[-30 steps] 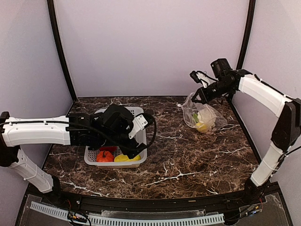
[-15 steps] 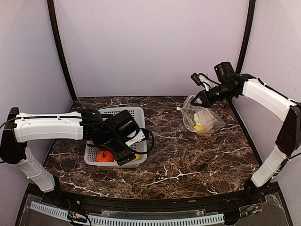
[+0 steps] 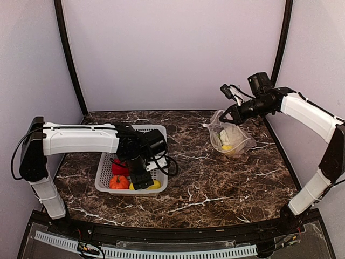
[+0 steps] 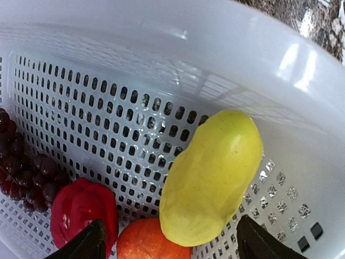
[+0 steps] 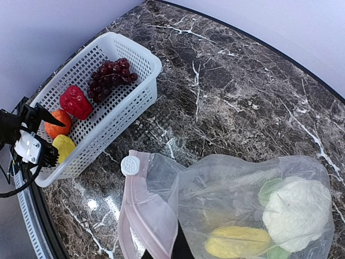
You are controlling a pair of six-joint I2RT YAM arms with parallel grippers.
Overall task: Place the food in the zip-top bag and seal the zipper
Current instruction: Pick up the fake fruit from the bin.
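I am holding my left gripper [image 4: 175, 243] low inside the white basket [image 4: 161, 48], fingers spread wide and gripping nothing. A yellow piece [image 4: 213, 175] is lying just ahead of my two fingertips, in line with the gap between them, leaning on the basket's perforated wall. Its long axis is running on a slant in my wrist view, the lower end near my right fingertip and the rounded upper end pointing up and right toward the rim. The orange fruit [image 4: 143, 243] is sitting against its lower end, with the red pepper [image 4: 81, 213] beside that and the grapes [image 4: 24, 167] farther left.

My right gripper [image 3: 233, 114] is pressing shut on the zip-top bag [image 5: 242, 194] at its zipper [image 5: 137, 210] edge, holding that end up. The bag is hanging from there toward the table [image 3: 215, 178] at the far right, and it is carrying the cauliflower [image 5: 299, 208] and another yellow piece [image 5: 237, 242].
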